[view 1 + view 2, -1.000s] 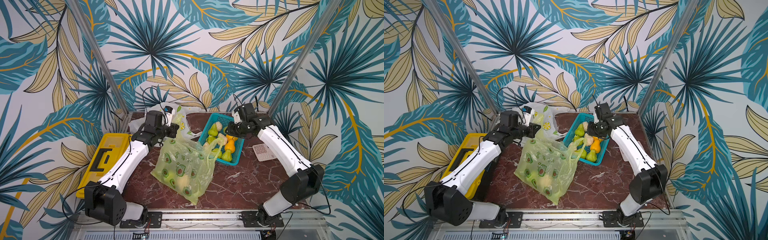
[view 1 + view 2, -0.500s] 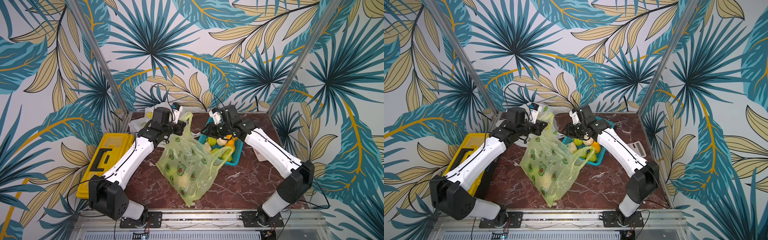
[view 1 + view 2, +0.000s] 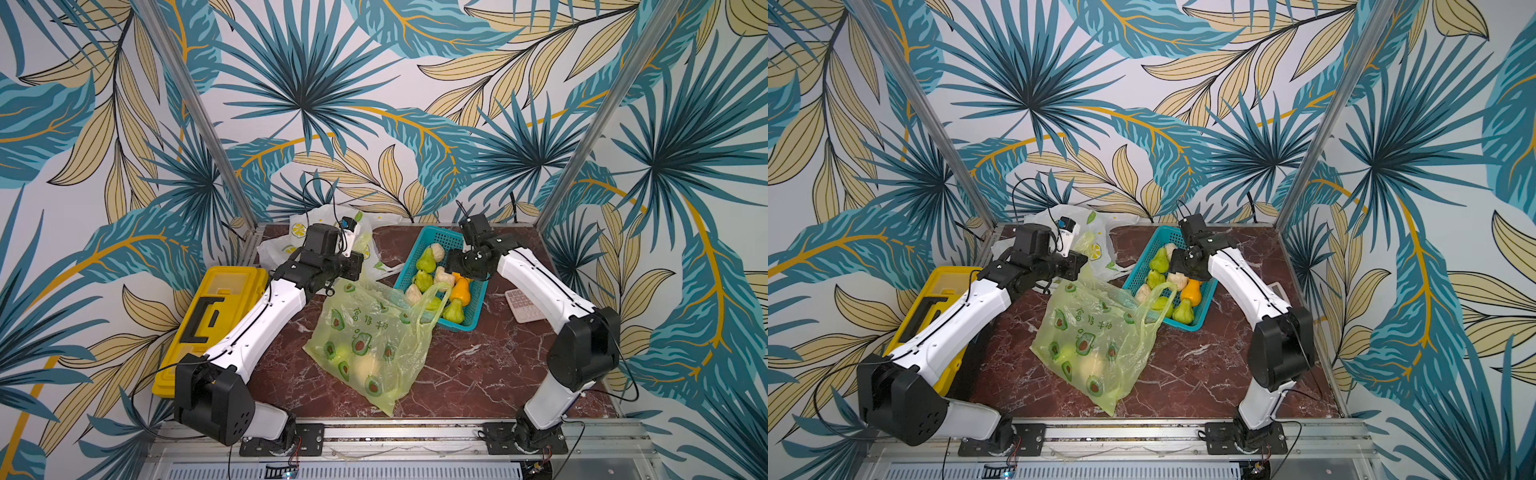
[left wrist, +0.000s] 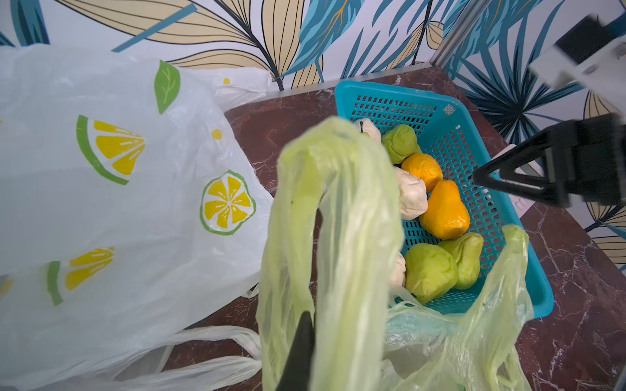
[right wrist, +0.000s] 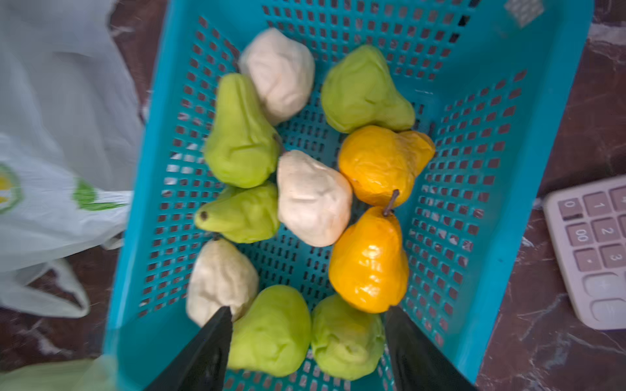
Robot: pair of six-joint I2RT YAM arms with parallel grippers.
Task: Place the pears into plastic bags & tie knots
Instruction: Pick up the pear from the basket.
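A translucent yellow-green plastic bag [image 3: 365, 340] with avocado prints sags on the table, and pears [image 3: 337, 353] show through it. My left gripper [image 4: 313, 321] is shut on one of its loop handles [image 4: 342, 203] and holds it up. The other handle [image 3: 432, 299] droops over the teal basket [image 3: 478, 309]. Above that basket my right gripper [image 5: 306, 315] hangs open and holds nothing. Under it lie several green pears [image 5: 240, 135], cream pears [image 5: 311, 199] and orange fruits [image 5: 369, 260]. White lemon-print plastic bags [image 4: 101, 169] lie behind the left gripper. No knots show.
A yellow toolbox [image 3: 208, 316] stands off the table's left edge. Right of the basket lies a calculator [image 5: 596, 243]. Patterned walls and metal posts close the back and sides.
The right arm swung from the basket to the bag's mouth and back over the basket, and its jaws have spread wide. The left gripper carried the handle toward the middle, then back.
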